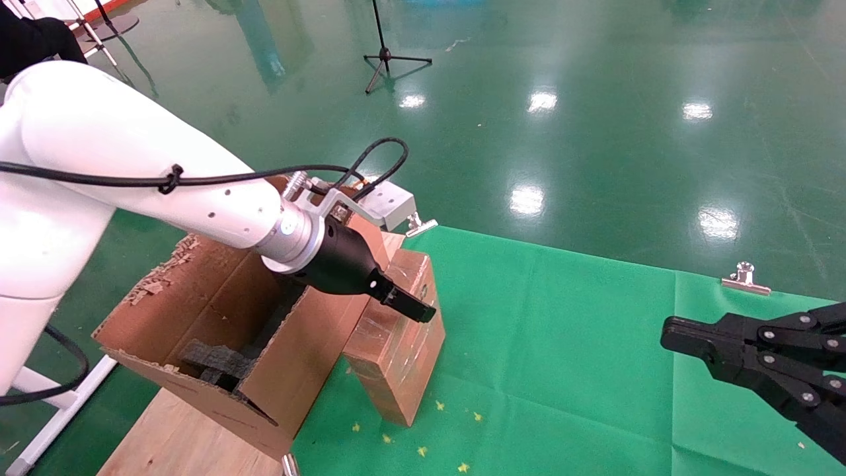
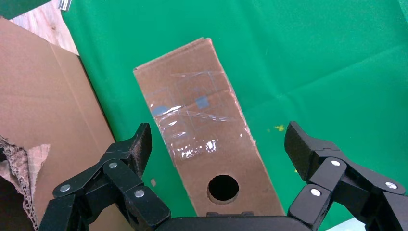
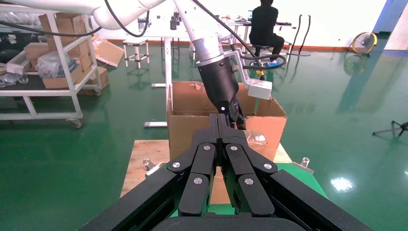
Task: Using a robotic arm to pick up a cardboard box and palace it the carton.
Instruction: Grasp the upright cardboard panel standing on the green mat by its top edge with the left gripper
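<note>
The small brown cardboard box [image 1: 395,354], wrapped in glossy tape, stands on the green cloth right beside the carton [image 1: 211,311]. The carton is large, with ragged flaps and black foam [image 1: 215,362] inside. My left gripper [image 1: 411,307], on the white arm, hangs just above the box's top. In the left wrist view the left gripper [image 2: 219,144] is open, with its fingers [image 2: 139,144] on either side of the box [image 2: 202,120] and apart from it. The box top has a round hole [image 2: 223,187]. My right gripper [image 1: 669,338] is shut and empty at the right, also seen in its wrist view [image 3: 222,118].
A green cloth [image 1: 562,357] covers the table, held by metal clips [image 1: 745,277]. The carton stands on a wooden board [image 1: 178,430]. A tripod [image 1: 386,56] stands on the green floor. Shelves [image 3: 53,57] and a seated person [image 3: 264,24] are far behind.
</note>
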Robot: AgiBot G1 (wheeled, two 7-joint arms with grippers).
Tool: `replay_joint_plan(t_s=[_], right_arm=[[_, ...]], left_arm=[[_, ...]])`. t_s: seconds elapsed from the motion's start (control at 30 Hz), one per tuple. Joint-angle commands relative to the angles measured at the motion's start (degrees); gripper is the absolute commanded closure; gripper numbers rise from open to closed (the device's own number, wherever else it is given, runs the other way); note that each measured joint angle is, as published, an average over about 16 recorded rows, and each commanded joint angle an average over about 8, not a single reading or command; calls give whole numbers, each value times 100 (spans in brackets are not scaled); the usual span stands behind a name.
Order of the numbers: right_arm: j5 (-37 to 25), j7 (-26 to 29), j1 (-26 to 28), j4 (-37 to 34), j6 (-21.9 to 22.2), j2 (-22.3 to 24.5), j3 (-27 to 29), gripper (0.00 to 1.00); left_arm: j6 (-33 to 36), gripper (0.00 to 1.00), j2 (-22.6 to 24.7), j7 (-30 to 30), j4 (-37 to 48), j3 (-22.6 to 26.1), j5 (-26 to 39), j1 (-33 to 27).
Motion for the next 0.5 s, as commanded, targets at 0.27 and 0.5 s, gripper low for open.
replay_joint_plan(t_s=[0.27, 0.5], right_arm=[[0, 0, 0, -1, 0, 0, 0, 0], [0, 0, 0, -1, 0, 0, 0, 0]], left_arm=[[12, 100, 1, 7, 2, 5, 3, -11], [3, 100, -5, 6, 2, -9, -7, -4]])
